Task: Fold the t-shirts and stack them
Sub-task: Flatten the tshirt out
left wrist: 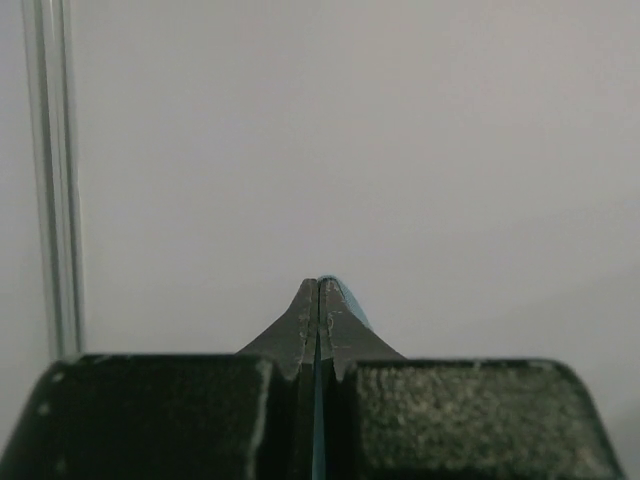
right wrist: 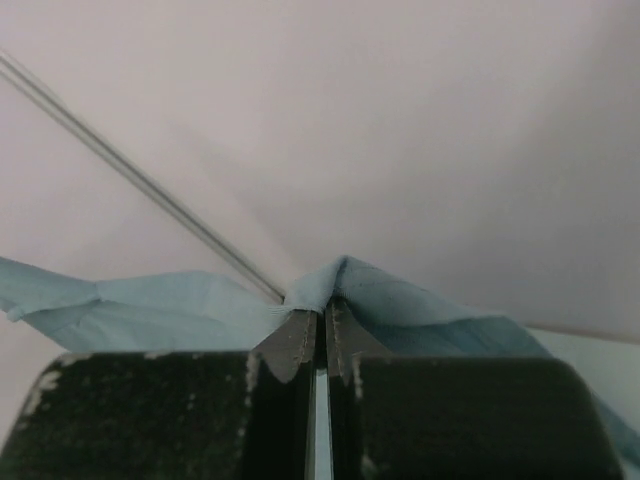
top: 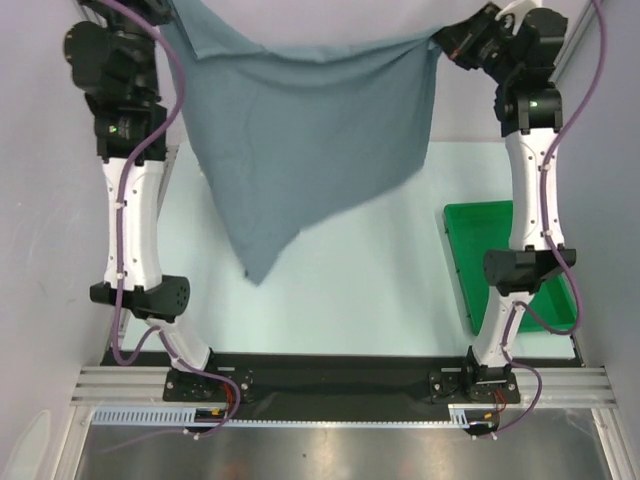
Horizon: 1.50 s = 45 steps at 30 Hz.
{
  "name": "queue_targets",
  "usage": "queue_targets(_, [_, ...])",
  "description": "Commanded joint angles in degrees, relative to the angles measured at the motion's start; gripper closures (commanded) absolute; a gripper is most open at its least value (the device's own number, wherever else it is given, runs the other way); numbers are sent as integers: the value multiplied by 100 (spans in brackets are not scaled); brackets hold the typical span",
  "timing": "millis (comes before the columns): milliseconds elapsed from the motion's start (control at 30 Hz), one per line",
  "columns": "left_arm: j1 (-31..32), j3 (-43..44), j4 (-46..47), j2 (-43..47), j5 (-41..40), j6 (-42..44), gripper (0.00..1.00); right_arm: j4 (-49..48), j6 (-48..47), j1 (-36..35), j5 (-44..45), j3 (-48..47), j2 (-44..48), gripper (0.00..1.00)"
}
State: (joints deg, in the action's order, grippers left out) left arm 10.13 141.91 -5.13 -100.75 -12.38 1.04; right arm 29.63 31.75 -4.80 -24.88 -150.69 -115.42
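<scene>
Overhead, a plain slate blue-grey t-shirt of soft cloth hangs spread between the two arms at the far side of the pale tabletop. Its upper edge runs from the left arm across to the right, sagging a little in the middle. From there the cloth drapes down and narrows to a point nearer the left arm. Whether that lowest tip touches the tabletop cannot be told from above.

The left hand is clenched: in the left wrist view its dark fingers press together, with only a thin sliver of blue cloth showing between them and at their tips. The right hand is clenched as well, grasping the t-shirt. The fabric bunches over its fingertips and spreads away to both sides.

A green plastic tray with low walls lies at the right side of the tabletop. The right arm partly covers it, and it is well apart from the hanging cloth. Plain pale walls stand behind both hands.
</scene>
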Motion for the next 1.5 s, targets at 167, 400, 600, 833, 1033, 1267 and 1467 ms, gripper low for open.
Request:
queue_targets(167, [-600, 418, 1532, 907, 1194, -1501, 100, -1417, 649, 339, -69, 937, 1442, 100])
queue_targets(400, [-679, -153, 1059, 1433, 1940, -1668, 100, -967, 254, 321, -289, 2594, 2268, 100])
queue_targets(600, [-679, -4629, 898, 3838, 2425, -2431, 100, -977, 26, 129, -385, 5433, 3427, 100])
queue_targets(833, [-679, -7993, -1634, 6917, 2055, -3232, 100, -319, -73, -864, 45, 8317, 4841, 100])
queue_targets(1033, [-679, -8750, -4397, 8571, 1836, -4225, 100, 1015, -54, -1313, 168, 9469, 5687, 100])
queue_targets(1267, [-679, -9118, -5736, 8687, 2178, -4603, 100, 1835, 569, -1945, 133, 11306, 7137, 100])
queue_targets(1467, [-679, -9383, -6176, 8072, 2442, -4367, 100, 2495, 921, -2218, 90, 12246, 7648, 100])
